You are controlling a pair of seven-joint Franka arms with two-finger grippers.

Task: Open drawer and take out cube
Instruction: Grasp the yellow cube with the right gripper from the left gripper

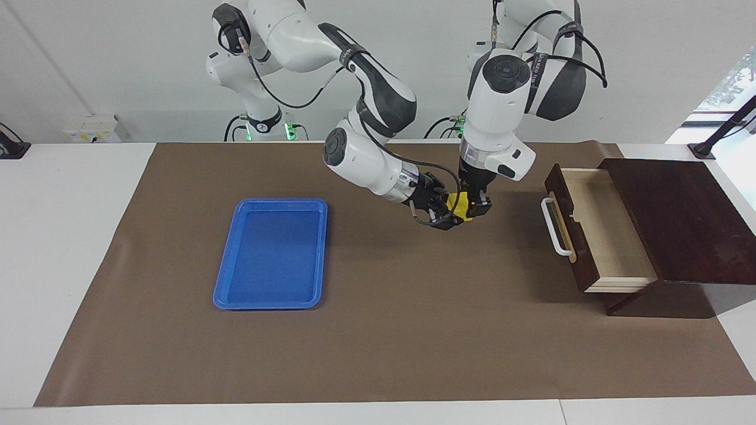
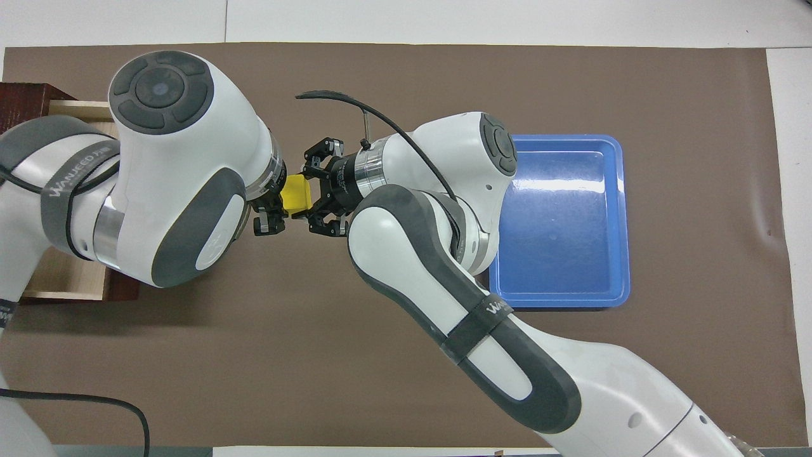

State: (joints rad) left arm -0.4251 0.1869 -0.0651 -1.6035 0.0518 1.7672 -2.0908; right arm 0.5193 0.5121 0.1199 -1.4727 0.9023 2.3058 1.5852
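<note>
A white worktop (image 1: 65,248) carries a large brown mat (image 1: 378,342) that covers most of it, leaving bare white strips along the edges and at both ends. A plain pale wall (image 1: 106,59) rises along the robots' edge of the worktop, with a white socket box (image 1: 94,128) mounted low on it near one corner. At the corner by the left arm's end, a window (image 1: 729,82) lets in daylight, and a black bracket (image 1: 723,133) stands on the worktop just beside it.

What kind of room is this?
Probably a robot lab: two white robot arms are mounted at a white table under a brown mat, with a blue plastic tray laid out.
</note>
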